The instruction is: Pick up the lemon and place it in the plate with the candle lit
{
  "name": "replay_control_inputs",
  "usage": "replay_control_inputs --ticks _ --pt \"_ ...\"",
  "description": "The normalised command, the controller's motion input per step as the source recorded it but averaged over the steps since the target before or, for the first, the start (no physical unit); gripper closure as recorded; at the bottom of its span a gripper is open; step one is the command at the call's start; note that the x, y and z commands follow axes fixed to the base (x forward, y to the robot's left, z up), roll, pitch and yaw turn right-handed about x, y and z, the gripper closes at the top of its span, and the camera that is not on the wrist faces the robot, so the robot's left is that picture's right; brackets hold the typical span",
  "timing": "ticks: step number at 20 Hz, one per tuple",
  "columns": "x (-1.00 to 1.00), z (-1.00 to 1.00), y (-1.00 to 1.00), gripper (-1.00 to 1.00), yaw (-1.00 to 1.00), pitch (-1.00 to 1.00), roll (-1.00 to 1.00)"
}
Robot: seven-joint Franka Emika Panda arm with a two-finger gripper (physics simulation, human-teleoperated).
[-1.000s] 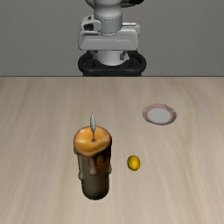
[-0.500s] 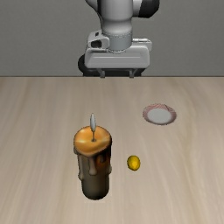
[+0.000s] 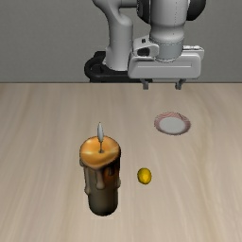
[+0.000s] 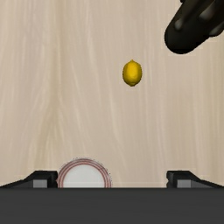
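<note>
No writing, label, brand mark or number can be read anywhere (the candle (image 3: 100, 175), the plate (image 3: 172, 124), the lemon (image 3: 145, 176) and the wooden table (image 3: 38, 123) all show plain surfaces).

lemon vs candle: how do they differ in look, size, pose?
Size: the candle is far taller and wider than the lemon. Colour: the lemon is plain yellow; the candle is dark brown with an orange top and a pale wick. Pose: the candle stands upright; the lemon lies low beside it, apart. Shared: both sit on the wooden table, neither on the plate.
</note>
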Motion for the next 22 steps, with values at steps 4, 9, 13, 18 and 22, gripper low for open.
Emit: replay_control_inputs --ticks 4,9,13,18,22 --pt "1.00 0.00 0.00 -1.00 0.00 0.00 0.00" --pt "1.00 0.00 0.00 -1.00 0.00 0.00 0.00" --pt "0.25 0.00 0.00 -1.00 -0.22 0.00 0.00" --pt "0.00 0.00 0.00 -1.00 -0.49 0.00 0.00" --pt "0.00 0.00 0.00 -1.00 -0.45 0.00 0.00"
